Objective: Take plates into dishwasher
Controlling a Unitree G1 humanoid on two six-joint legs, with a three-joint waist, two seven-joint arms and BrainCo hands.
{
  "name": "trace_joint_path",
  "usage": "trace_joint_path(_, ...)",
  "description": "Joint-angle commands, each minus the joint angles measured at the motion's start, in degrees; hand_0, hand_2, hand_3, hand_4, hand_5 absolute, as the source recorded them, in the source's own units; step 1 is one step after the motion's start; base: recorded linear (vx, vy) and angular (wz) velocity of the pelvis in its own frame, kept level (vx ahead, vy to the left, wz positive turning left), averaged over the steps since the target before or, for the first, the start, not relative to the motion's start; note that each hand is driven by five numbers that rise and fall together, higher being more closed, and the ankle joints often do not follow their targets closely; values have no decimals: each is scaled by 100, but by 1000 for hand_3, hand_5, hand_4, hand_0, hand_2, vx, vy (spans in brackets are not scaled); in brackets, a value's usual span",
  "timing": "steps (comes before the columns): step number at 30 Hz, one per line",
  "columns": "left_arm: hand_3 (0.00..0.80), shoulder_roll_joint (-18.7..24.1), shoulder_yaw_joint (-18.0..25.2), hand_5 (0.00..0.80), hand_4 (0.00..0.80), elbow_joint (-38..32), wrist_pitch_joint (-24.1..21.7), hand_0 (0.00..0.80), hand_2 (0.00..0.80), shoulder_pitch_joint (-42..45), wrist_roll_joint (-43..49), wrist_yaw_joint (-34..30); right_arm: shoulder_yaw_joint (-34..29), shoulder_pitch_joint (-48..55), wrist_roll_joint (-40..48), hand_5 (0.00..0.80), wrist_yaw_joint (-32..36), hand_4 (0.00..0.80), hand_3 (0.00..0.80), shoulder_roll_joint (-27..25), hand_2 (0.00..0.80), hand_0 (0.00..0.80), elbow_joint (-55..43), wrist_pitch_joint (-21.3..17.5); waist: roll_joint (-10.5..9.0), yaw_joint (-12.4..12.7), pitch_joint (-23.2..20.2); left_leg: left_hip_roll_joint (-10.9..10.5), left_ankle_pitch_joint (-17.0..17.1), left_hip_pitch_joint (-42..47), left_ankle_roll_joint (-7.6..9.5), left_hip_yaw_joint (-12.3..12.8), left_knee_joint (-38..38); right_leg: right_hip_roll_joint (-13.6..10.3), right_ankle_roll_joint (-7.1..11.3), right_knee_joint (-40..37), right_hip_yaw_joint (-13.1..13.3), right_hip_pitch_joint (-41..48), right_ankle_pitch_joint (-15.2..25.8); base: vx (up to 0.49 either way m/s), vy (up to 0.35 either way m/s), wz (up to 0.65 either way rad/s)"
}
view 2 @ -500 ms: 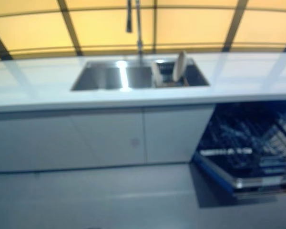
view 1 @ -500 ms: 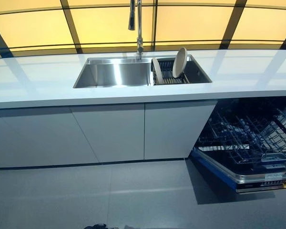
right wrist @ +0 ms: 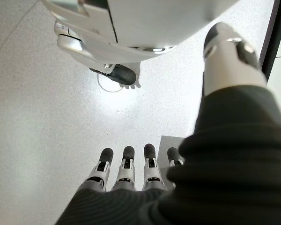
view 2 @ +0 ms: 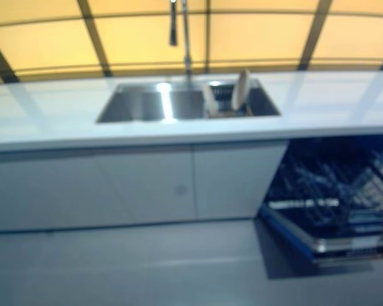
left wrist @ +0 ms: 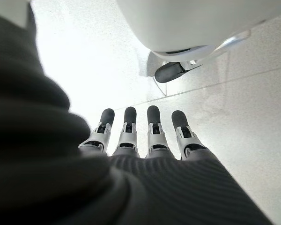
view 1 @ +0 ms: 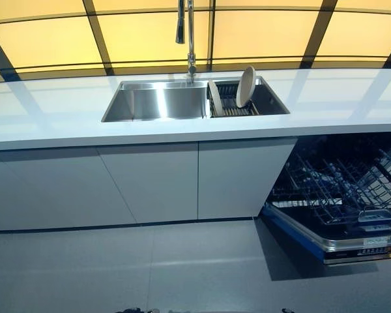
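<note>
Nearest to me, both hands hang over the pale speckled floor (right wrist: 33, 117) and show clearly only in the wrist views. I read the left hand (left wrist: 145, 140) as open: its fingers are straight in a row, pointing down at the floor, with nothing between them. I read the right hand (right wrist: 131, 171) the same way: fingers extended, thumb apart, empty.

Further out, on my right, the open dishwasher (view 1: 339, 195) shows its dark wire lower rack (view 1: 352, 179) pulled out over the lowered door. I see no plate in the rack.

Beside it to the left run the flat white cabinet fronts (view 1: 150, 182), topped by the long white countertop (view 1: 45, 111).

Set into the countertop is the stainless steel double sink (view 1: 159, 101). Its right basin holds a dark dish rack (view 1: 231, 104). Two beige round plates stand on edge in it: the larger plate (view 1: 246, 85) leans at the right, and the smaller plate (view 1: 215, 98) tilts just beside it on the left.

Behind the sink rises the tall chrome tap (view 1: 189, 36), in front of yellow window panels (view 1: 45, 39).
</note>
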Motion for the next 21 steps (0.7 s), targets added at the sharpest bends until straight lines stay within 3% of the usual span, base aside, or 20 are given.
trace_joint_path(1,0,-201,201,0,0,457,67,0,0,-344,26,127,70,-355,167,0,-102,0,0,0,0,0,255,10,-63,19,116,-630,-241,28,638,63,-8,229,-12,182,118,-59,13,0,0,0)
trace_joint_path(21,0,-192,233,0,0,548,220,0,0,-354,158,184,177,-401,226,0,64,0,0,71,0,0,210,256,-88,-1,139,-537,-199,38,603,96,-8,328,-96,316,166,-90,-91,0,-13,0)
